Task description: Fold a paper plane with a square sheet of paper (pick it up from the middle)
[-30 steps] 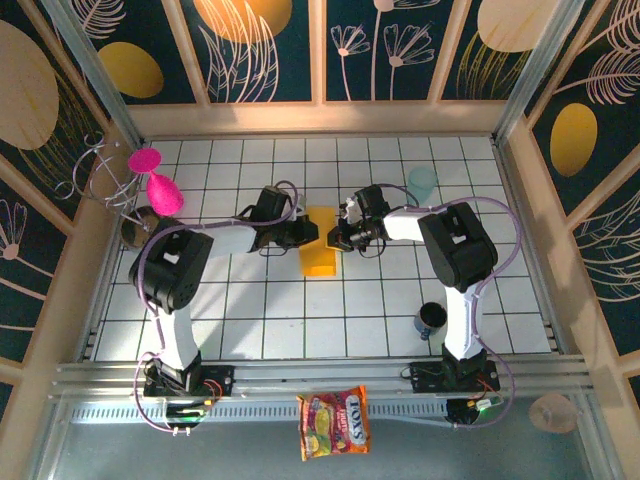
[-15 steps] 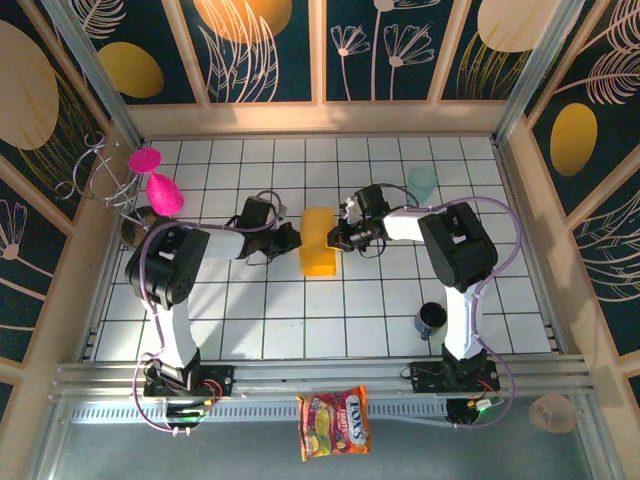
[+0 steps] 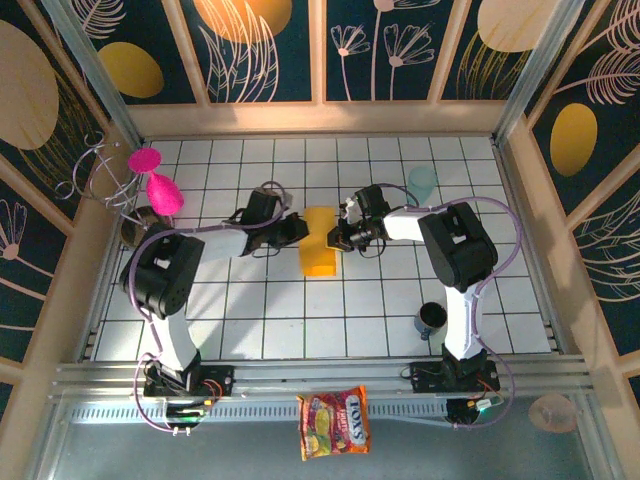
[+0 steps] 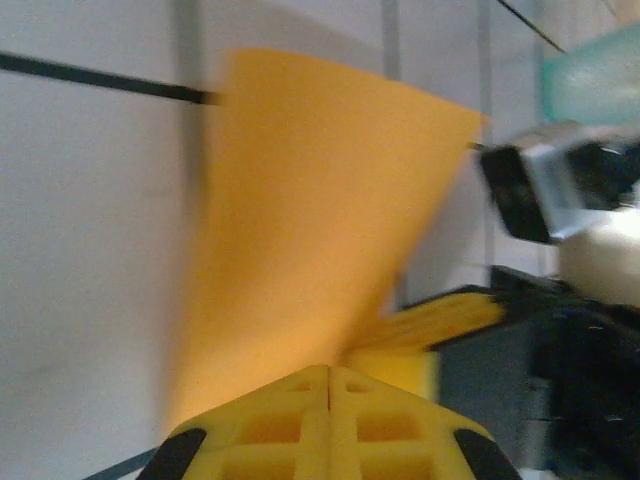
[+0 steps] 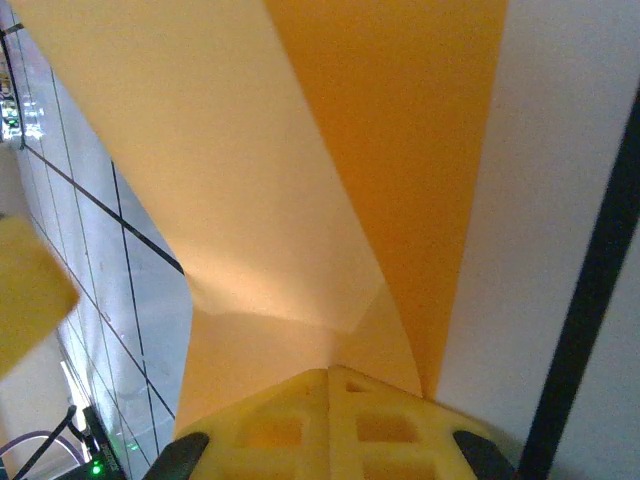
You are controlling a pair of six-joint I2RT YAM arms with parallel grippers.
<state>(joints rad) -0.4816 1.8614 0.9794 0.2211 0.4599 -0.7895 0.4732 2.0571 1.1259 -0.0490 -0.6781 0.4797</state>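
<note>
One fold at most looks finished. The sheet of paper lies near the middle of the worktop as a narrow oblong rather than a square, so I judge it has been doubled over along its centre line. My left pincer sits at the oblong's left edge. Its fingers are pressed together with no gap in the wrist view, though I cannot tell whether any paper is caught between them or they only touch the edge. My right pincer is at the opposite edge. It is closed too, and the paper rises in a bent flap straight out of the fingertips, one layer slanting across another, so I take it to be pinching the sheet there. No pointed nose, slanted corner folds or wings show from above, and nothing here resembles a dart yet. By my reckoning most of the work remains: the centre crease needs flattening, the two nose corners turning in, and the wings folding down.
</note>
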